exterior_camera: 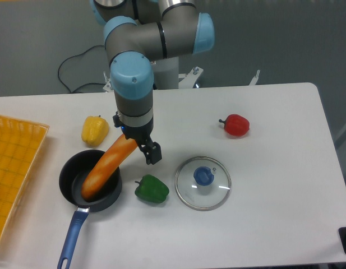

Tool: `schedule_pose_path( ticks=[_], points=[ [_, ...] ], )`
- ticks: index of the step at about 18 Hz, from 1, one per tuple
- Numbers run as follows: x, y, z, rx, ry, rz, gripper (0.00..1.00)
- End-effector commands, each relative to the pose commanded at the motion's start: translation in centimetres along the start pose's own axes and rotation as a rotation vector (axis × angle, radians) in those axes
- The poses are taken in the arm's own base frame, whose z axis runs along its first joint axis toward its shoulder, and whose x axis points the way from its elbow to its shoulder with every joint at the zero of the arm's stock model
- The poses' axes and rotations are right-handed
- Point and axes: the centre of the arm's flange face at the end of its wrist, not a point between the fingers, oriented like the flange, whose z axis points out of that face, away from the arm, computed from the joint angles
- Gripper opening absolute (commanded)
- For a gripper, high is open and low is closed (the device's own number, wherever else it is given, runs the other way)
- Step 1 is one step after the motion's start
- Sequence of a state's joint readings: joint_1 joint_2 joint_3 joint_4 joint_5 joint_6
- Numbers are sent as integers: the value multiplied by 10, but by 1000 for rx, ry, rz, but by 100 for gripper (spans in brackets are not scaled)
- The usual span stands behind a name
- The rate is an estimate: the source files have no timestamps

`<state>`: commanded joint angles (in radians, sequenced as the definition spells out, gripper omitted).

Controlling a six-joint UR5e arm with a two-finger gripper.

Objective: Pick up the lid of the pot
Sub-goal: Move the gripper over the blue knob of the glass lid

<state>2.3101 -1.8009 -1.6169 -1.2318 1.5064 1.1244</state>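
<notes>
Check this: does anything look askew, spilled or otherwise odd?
The long orange item slants out of the black pan, its upper end jutting past the rim, as if too long to fit. No spill or damage shows.

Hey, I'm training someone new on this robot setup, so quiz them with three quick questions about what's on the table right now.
1. Which colour is the knob on the pot lid?
A) Red
B) Blue
C) Yellow

2. Fill in the blank: the pepper nearest the lid is ____.

3. True or false: the long orange thing has one end inside the black pan.

Key: 1. B; 2. green; 3. true.
</notes>
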Motion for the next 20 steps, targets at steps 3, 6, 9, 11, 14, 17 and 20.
schedule_pose_path(
  ticks=[3,6,9,11,14,17,20],
  points=[
    [-8,5,-3,3,-8,-15,100],
    [-21,19,-1,1,-5,-47,100],
    [-31,23,-4,5,-16,-45,100],
    [-40,26,-4,3,-19,-27,100],
    [-49,36,1,-7,-10,51,100],
    [-59,44,12,-17,2,71,100],
    [-69,59,15,-19,6,85,100]
  ],
)
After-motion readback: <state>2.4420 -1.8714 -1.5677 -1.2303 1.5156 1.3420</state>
